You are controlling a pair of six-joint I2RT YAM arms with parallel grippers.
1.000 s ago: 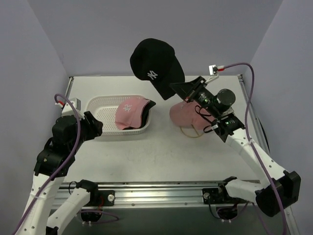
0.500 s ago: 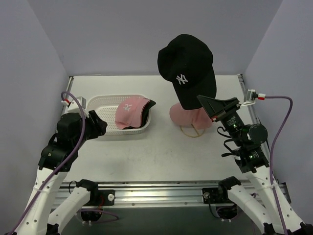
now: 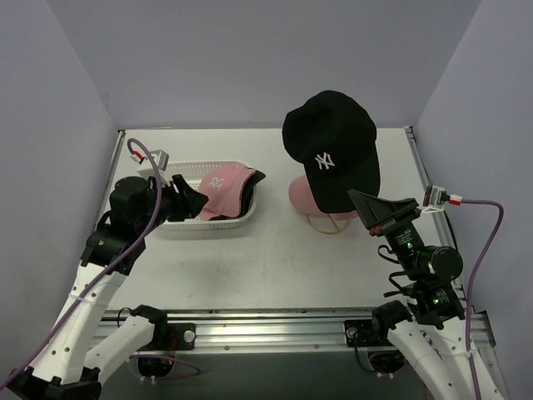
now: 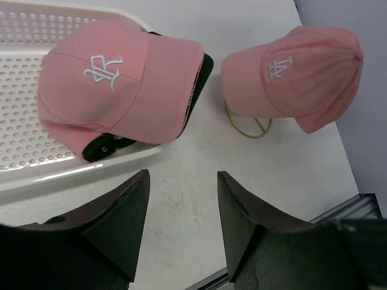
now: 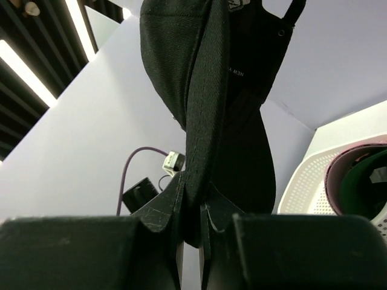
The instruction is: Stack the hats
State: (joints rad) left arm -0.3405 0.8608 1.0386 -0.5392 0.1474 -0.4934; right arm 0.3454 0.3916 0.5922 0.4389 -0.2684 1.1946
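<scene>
My right gripper [image 3: 363,202] is shut on the brim of a black cap [image 3: 333,148] with a white logo and holds it in the air above a pink cap [image 3: 304,194] on the gold wire stand [image 3: 326,223]. The black cap's brim [image 5: 208,115] is in the middle of the right wrist view. A second pink cap [image 3: 223,188] lies on a dark cap [image 3: 252,185] in the white basket [image 3: 171,179]. My left gripper [image 3: 193,198] is open and empty, hovering over the basket's near side. The left wrist view shows both pink caps [image 4: 121,78] [image 4: 296,69] below its fingers [image 4: 121,217].
The basket's near rim [image 4: 72,175] lies just ahead of my left fingers. The enclosure's purple walls stand close on the left, right and back. The metal rail [image 3: 275,329] runs along the table's near edge.
My right arm has carried the black cap rightward and toward the table's near edge, over the pink cap on the stand. My left arm has swung right, over the basket.
</scene>
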